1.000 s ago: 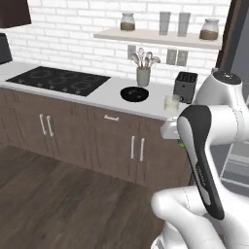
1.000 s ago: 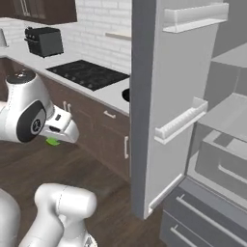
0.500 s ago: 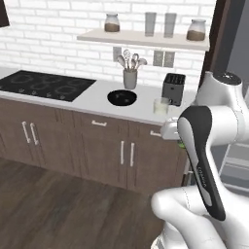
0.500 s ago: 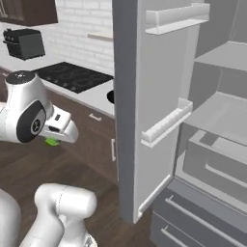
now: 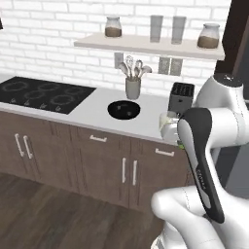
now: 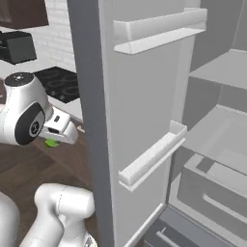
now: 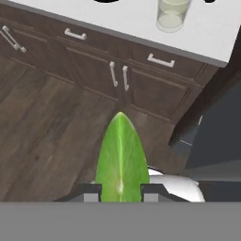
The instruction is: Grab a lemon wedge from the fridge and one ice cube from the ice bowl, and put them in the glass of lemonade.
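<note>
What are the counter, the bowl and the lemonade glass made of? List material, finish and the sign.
Counter: looks like white stone or laminate, matte; flat, even, no grain.
Bowl: black, maybe ceramic or plastic, slightly glossy; faint light spots inside.
Lemonade glass: clear glass or plastic; pale liquid and the counter show through its wall.

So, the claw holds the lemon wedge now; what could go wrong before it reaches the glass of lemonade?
1. The lemon wedge sticks far out past the claw, pinched only at its base, so it may slip out above the wood floor.
2. The glass of lemonade stands near the counter end, close to the toaster; a careless approach could knock it.
3. The fridge door stands open beside the arm, so a wide swing might hit it.
</note>
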You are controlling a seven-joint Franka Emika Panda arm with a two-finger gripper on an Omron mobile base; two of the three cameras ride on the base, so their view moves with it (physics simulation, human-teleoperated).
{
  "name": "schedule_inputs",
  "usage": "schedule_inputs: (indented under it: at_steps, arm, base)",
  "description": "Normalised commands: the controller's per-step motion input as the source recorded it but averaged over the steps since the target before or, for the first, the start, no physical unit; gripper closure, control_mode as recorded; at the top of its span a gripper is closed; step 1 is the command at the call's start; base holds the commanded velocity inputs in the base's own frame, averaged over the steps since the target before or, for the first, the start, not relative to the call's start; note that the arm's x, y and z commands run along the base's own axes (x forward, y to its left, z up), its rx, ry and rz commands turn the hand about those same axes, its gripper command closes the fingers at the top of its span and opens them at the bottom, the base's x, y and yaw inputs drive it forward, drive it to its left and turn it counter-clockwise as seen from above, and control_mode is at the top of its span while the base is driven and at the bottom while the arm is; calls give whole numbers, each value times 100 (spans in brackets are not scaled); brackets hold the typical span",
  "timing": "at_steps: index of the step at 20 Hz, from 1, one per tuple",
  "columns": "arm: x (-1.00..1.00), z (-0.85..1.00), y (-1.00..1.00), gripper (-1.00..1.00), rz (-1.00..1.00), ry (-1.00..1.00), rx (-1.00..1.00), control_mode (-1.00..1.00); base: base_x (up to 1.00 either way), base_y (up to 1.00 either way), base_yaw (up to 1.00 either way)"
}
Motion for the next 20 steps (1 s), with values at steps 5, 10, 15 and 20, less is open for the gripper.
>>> schedule_inputs:
  at_steps: [5, 10, 15, 20]
  arm:
    - [0, 0, 0, 100, 0, 0, 0, 100]
    - [0, 0, 0, 100, 0, 0, 0, 100]
    - [0, 0, 0, 100, 0, 0, 0, 100]
    - [0, 0, 0, 100, 0, 0, 0, 100]
  base:
    - [33, 27, -7]
    - [48, 77, -59]
    - [30, 85, -62]
    - [38, 61, -52]
